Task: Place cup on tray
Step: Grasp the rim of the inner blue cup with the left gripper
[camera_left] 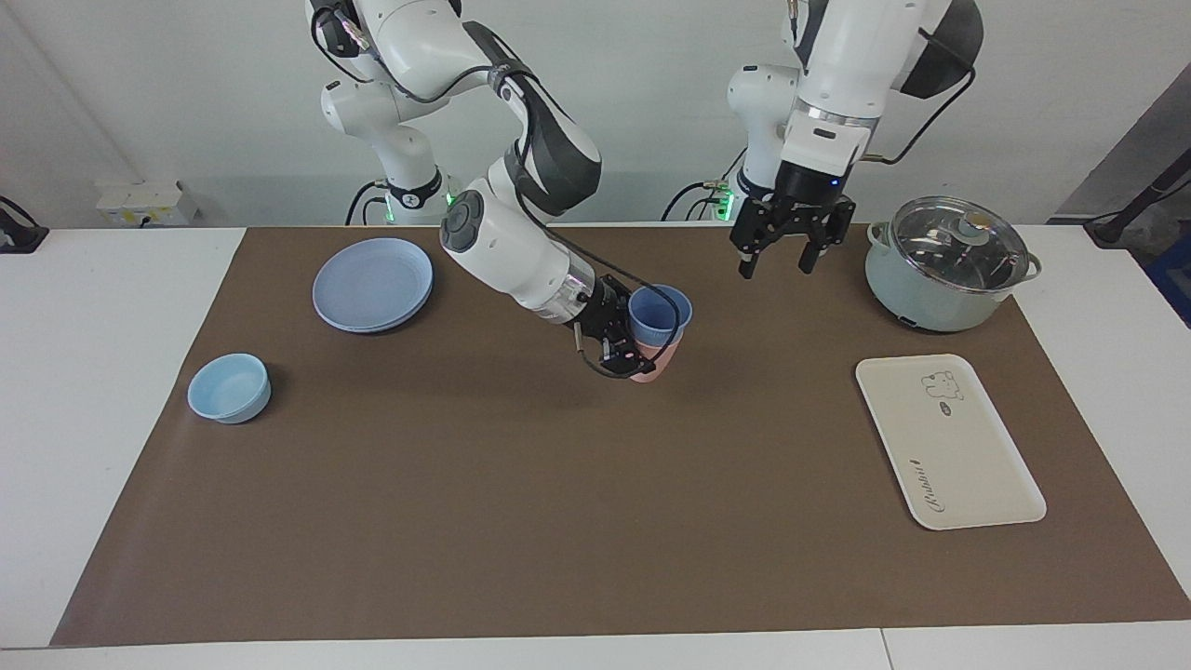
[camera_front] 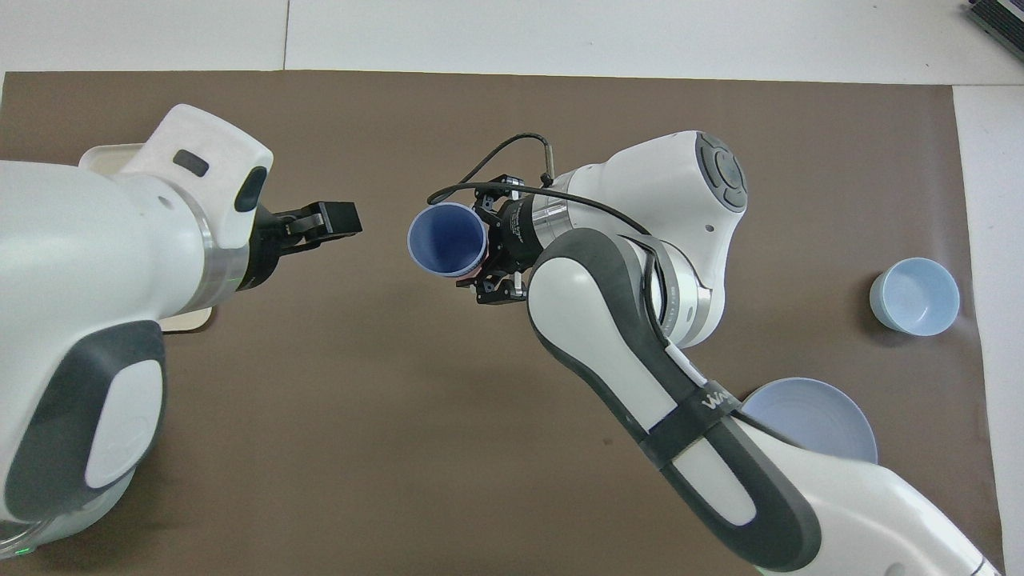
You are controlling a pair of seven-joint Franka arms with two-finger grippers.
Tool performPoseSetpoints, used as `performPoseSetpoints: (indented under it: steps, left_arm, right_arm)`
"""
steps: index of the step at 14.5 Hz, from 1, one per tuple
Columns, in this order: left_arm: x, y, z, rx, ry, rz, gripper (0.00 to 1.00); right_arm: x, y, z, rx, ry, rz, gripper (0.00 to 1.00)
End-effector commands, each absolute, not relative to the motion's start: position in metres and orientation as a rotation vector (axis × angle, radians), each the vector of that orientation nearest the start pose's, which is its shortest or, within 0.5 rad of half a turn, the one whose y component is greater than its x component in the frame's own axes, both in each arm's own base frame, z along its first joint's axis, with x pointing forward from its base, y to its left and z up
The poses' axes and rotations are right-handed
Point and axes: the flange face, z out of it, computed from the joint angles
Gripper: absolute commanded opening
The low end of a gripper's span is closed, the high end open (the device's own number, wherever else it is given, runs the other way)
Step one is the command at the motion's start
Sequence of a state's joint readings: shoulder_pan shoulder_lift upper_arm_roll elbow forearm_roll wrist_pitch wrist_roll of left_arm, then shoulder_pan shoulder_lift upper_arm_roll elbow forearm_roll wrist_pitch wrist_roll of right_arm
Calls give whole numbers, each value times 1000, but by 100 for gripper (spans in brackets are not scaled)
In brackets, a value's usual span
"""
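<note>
The periwinkle-blue cup sits nested in a salmon-pink cup. My right gripper is shut on the stack from the side and holds it tilted above the middle of the mat; it also shows in the overhead view, with the blue cup. My left gripper hangs open and empty in the air between the stack and the pot; it also shows in the overhead view. The cream tray lies bare toward the left arm's end; in the overhead view only its corner shows past the left arm.
A green pot with a glass lid stands nearer to the robots than the tray. A round blue plate and a low light-blue bowl lie toward the right arm's end. The brown mat covers the table.
</note>
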State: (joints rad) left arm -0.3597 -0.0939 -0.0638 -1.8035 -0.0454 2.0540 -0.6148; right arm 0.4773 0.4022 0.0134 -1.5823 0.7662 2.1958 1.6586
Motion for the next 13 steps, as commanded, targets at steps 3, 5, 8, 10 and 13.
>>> performPoseSetpoints:
  steps: [3,5,8,10,13]
  left_arm:
    - [509,-268,591,-3360,-438,-525,80]
    - [504,-292,573,-3376,-441,-516,72]
    - [511,-307,550,-3388,-464,-533,71]
    - [515,-309,538,-3381,-453,-511,71]
    - [519,-307,536,-3378,-455,-511,47]
  right_arm:
    - [605,345,439,-1791,1837,619,0]
    - [604,345,438,-1793,1838,620,0]
    - [604,343,437,-1786,1839,609,0]
    - [605,342,436,-1778,1841,599,0]
    - [605,342,436,-1779,1842,600,0]
